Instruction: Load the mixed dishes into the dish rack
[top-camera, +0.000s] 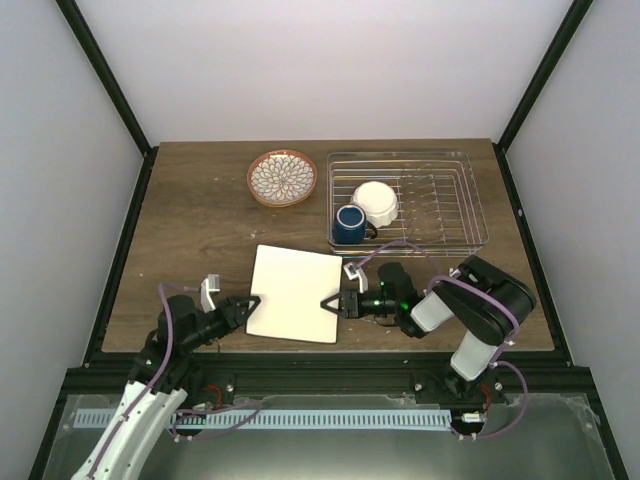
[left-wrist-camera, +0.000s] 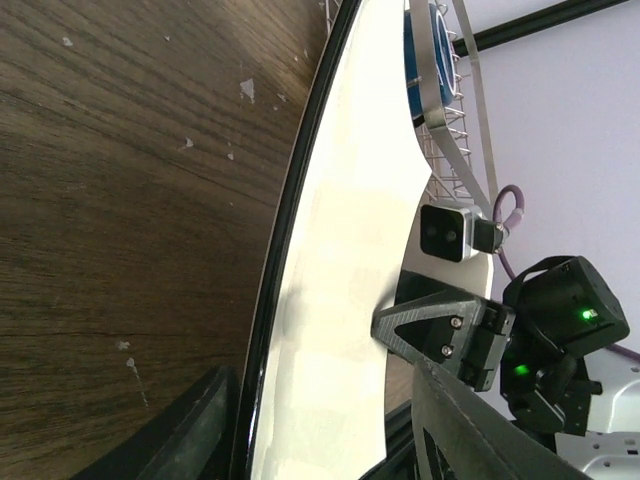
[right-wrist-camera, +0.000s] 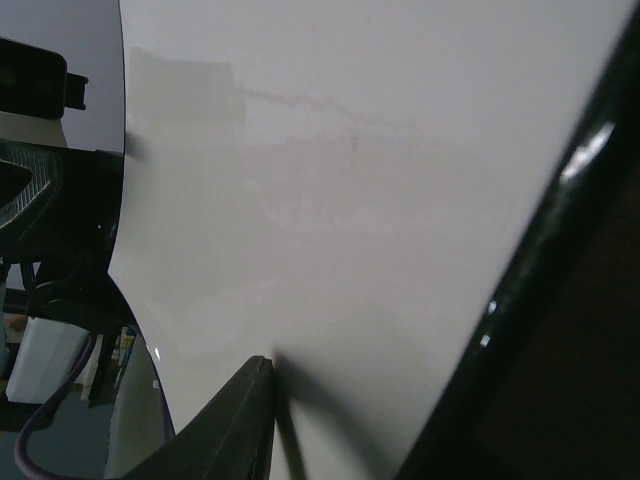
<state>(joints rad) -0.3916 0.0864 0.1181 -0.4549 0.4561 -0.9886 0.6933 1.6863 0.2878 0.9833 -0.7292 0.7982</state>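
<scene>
Cream rectangular plate (top-camera: 293, 293) at the near side of the tabletop (top-camera: 190, 230) — flat, plain, glossy. Right end effector (top-camera: 329, 302) pinches its right edge; left end effector (top-camera: 252, 301) straddles the left edge, fingers parted — not clamping.

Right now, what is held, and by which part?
Cream plate, by its right edge, in the right gripper; left gripper open around the opposite edge.

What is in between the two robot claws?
The flat cream plate lies between the left gripper and the right gripper, one at each side edge. The top view shows it best.
</scene>
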